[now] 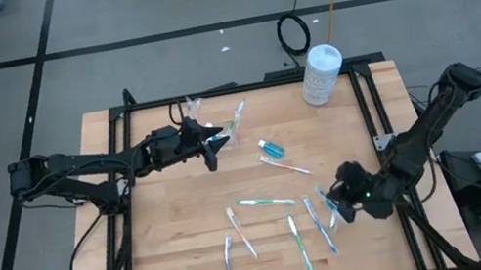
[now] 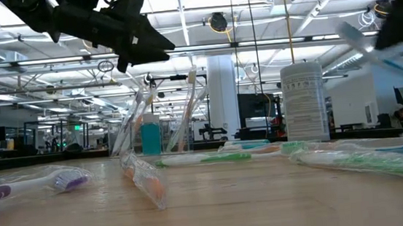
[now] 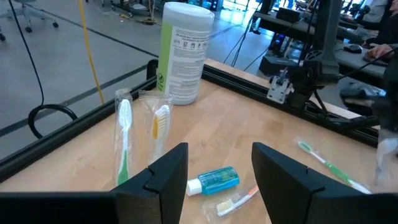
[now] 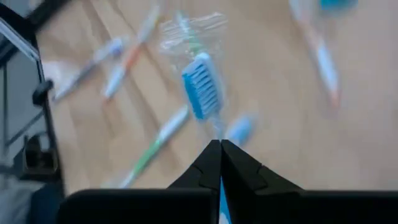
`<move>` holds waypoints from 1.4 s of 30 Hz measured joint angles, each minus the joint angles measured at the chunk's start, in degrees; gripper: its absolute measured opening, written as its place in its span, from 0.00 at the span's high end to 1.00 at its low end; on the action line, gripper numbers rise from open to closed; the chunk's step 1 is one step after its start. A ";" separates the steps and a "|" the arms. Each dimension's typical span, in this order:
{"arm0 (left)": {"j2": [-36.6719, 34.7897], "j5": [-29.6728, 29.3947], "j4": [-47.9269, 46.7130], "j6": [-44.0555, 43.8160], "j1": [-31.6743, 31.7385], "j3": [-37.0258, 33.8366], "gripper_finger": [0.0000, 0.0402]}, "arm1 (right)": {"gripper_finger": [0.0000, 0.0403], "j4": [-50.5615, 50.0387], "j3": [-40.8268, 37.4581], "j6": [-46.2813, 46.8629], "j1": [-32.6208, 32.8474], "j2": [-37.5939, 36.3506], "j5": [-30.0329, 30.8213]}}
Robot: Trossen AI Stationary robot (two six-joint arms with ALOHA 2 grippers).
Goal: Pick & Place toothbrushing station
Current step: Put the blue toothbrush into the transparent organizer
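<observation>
Two wrapped toothbrushes, one green [image 3: 124, 134] and one yellow [image 3: 160, 124], stand upright at the table's far left-centre. The see-through holder [image 1: 198, 113] shows only faintly there, and the brushes' lower ends are hidden behind my left finger. My left gripper [image 1: 214, 147] [image 3: 221, 171] hovers open and empty just near of them. My right gripper [image 1: 336, 196] [image 4: 219, 149], at the near right, is shut on a blue-bristled toothbrush [image 4: 200, 93] in a clear wrapper. Several wrapped toothbrushes [image 1: 267, 202] lie flat on the near half of the table. My right gripper pinches the blue toothbrush's handle [image 4: 221, 190] between its two shut fingers, through the clear wrapper. The bristled head [image 4: 200, 93] sticks out ahead of the fingertips. The brush is lifted clear of the table and shows high up in the low view [image 2: 360, 40].
A white round lidded tub [image 1: 320, 73] stands at the far right-centre. A small blue tube [image 1: 271, 148] and an orange-handled toothbrush [image 1: 291, 167] lie at mid-table. Black frame rails [image 1: 370, 107] run along the table's edges.
</observation>
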 joint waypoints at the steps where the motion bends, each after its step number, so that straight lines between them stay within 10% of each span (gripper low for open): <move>1: 0.00 0.00 0.01 0.00 0.00 0.00 0.54 | 1.00 1.13 0.00 -3.82 -0.92 -0.34 1.75; 13: 0.00 0.11 0.23 -0.04 -0.11 0.00 0.54 | 1.00 24.50 0.00 -49.32 -17.74 -0.47 14.14; 21: -2.29 0.27 -0.87 4.48 -0.09 -0.13 0.54 | 1.00 57.45 0.04 -75.43 -32.04 5.36 1.35; 31: -13.19 -3.14 -8.40 8.66 0.01 -0.01 0.54 | 1.00 94.29 0.10 -78.27 -45.60 22.92 -23.65; 42: -16.37 -7.65 -11.90 9.46 0.01 -0.02 0.54 | 1.00 96.05 8.97 -78.29 -52.89 39.20 -20.67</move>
